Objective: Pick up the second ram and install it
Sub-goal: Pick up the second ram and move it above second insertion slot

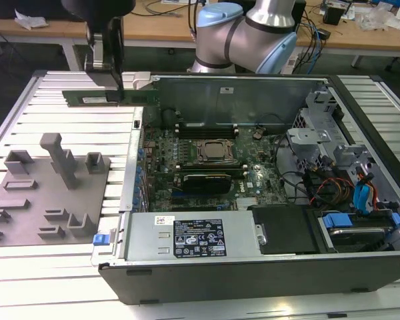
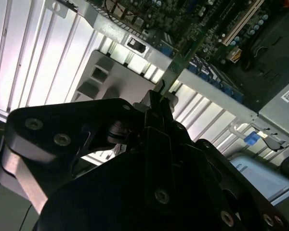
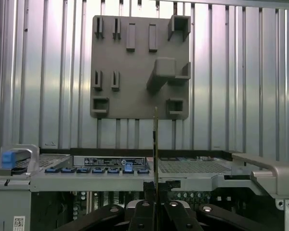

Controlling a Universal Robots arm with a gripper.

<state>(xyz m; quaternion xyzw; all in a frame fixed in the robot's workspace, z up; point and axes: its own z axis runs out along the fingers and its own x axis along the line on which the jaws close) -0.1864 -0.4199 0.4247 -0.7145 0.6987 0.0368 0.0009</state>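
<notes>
One stick, the second ram, hangs in the air, level and lengthwise, its flat face turned to the exterior view. It is off the gray tray. The gripper comes down on it from above, and its jaws are clamped on the stick somewhat toward the end nearer the case. In the first wrist view the second ram shows edge-on as a thin line, and in the second wrist view as a wider green strip, standing out from between the black fingers.

The stick is held over the far part of the slatted metal tabletop. The end toward the exterior view's right reaches the far corner of the open computer case. The tray, with its upright blocks and pockets, lies flat on the tabletop nearer the camera, well apart from the stick and toward the exterior view's left edge.

Inside the case the motherboard lies flat, with the CPU socket near its middle and long black slots on either side of the socket. A power supply runs along the near wall of the case. The robot arm rises behind the case's far wall.
</notes>
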